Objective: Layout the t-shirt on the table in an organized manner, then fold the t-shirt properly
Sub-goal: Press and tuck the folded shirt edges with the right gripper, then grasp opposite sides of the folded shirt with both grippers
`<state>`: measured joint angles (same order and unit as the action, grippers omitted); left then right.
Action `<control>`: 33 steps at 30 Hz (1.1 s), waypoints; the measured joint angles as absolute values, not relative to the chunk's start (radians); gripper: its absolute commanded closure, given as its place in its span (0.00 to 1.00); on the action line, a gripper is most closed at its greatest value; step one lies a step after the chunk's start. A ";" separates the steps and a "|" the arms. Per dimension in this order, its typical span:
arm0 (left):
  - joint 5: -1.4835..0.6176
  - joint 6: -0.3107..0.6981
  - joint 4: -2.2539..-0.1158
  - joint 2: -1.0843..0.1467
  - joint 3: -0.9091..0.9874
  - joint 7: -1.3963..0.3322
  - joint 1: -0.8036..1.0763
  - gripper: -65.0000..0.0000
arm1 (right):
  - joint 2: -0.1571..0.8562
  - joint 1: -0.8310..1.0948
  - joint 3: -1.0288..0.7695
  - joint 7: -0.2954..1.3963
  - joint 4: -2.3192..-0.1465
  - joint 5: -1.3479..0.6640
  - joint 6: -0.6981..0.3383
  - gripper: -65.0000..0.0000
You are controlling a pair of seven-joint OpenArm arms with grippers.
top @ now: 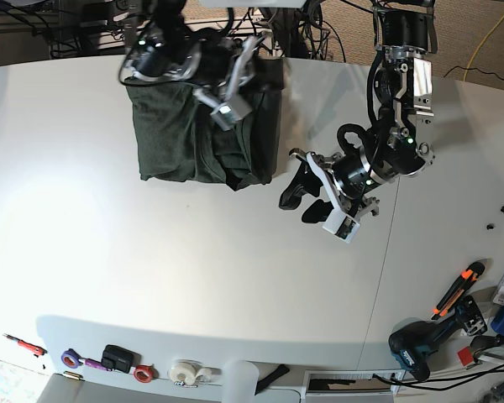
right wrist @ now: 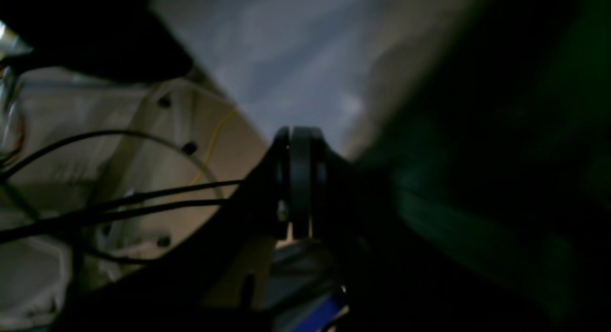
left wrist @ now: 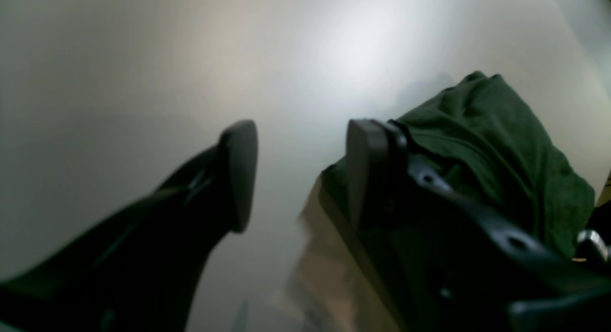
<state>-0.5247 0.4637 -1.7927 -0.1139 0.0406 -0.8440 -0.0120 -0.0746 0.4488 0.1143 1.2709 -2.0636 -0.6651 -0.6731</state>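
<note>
The t-shirt (top: 197,134) lies in a bunched, dark green heap at the far side of the white surface (top: 151,269). Its top is gathered up under the right arm, and its lower folds rest on the surface, with a ragged hem toward the middle.

The right tool (top: 227,107) sits over the upper part of the cloth. In its own wrist view the two pads (right wrist: 300,179) are pressed flat together, and a blurred dark green mass fills the space beside them. The picture is too dim and smeared for me to say whether a fold of cloth is caught between the pads.

The left tool (top: 307,195) hovers just beside the shirt's near corner, clear of it, above bare surface. Its two black fingers (left wrist: 238,174) stand well apart with nothing between them, only white tabletop showing through the gap. From that wrist view a crumpled lobe of the shirt (left wrist: 496,155) lies just past one finger.

Along the near edge of the surface lie rolls of tape (top: 185,371) and small tools, with a drill (top: 420,344) at the near corner on the left arm's side.
</note>
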 measured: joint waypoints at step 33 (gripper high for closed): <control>-0.929 0.694 -1.794 -0.236 -0.107 -1.318 0.018 1.00 | 0.142 -0.100 -0.402 1.105 -1.693 -0.479 -0.664 1.00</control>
